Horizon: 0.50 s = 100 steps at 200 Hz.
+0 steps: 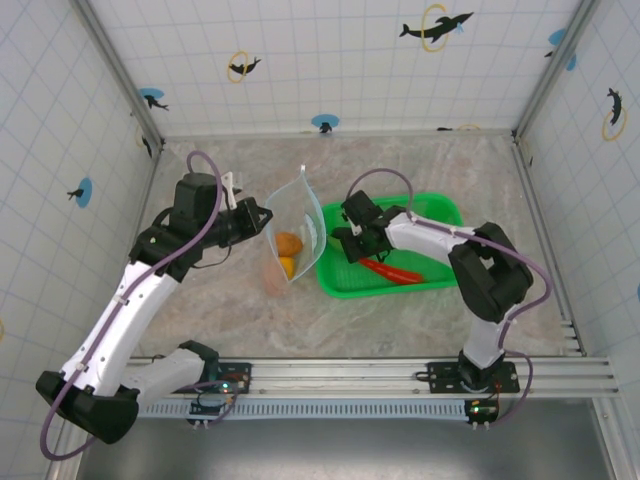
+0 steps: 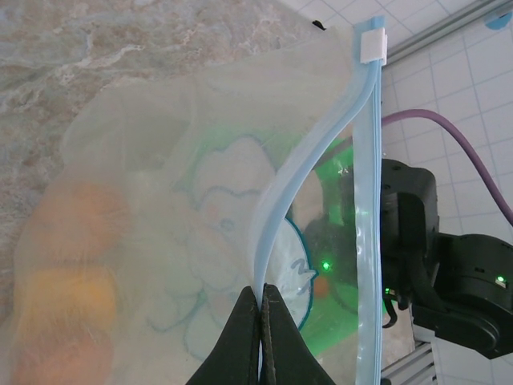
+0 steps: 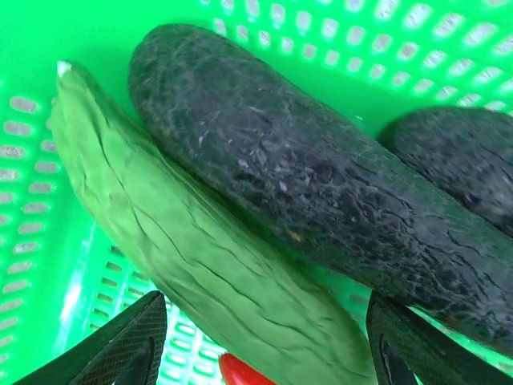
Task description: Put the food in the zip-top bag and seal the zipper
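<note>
The zip-top bag [image 1: 300,212] hangs upright with its mouth open beside the green basket. My left gripper [image 1: 262,220] is shut on one side of the zipper [image 2: 295,178]; in the left wrist view the black jaws [image 2: 260,303] pinch that pale blue strip. Three orange and yellow pieces of food [image 1: 288,244] [image 2: 86,218] lie inside the bag. My right gripper [image 1: 349,240] is low in the basket, open. Its fingertips [image 3: 120,346] stand on either side of a green piece [image 3: 200,249], apart from it. A dark eggplant [image 3: 304,176] lies against that piece. A red chili [image 1: 392,270] lies nearby.
The green mesh basket [image 1: 437,214] sits right of the bag on the marble tabletop. A second dark vegetable [image 3: 457,152] lies at its far side. A white slider [image 2: 371,46] sits at the zipper's end. Tiled walls enclose the table.
</note>
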Tool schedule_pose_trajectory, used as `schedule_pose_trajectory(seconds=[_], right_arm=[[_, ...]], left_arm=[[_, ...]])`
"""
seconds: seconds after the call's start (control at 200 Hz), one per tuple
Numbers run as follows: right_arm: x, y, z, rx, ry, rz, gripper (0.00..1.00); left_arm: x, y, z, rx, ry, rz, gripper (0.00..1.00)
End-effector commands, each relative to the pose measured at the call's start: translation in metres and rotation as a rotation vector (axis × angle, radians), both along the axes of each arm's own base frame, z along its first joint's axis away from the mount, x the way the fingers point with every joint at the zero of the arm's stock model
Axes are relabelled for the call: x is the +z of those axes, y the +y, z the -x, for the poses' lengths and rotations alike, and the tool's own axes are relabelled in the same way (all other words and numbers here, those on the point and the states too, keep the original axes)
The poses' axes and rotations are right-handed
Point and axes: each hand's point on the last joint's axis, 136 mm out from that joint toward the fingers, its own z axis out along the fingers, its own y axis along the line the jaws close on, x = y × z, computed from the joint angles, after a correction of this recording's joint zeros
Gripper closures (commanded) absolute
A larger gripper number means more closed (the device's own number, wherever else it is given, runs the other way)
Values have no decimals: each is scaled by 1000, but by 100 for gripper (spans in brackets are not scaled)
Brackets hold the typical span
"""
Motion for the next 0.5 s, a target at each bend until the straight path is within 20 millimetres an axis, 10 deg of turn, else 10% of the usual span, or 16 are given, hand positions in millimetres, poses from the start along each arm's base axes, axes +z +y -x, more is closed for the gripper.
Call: schedule_pose_trajectory(seconds=[0.0,0.495], right_arm=[[-4,3,-4,44,-16,77,32],[17,9,3,85,-65,5,65]], left_arm=[[13,-2,1,-29,-66,13,100],[14,-3,-1,-29,-62,25,100]])
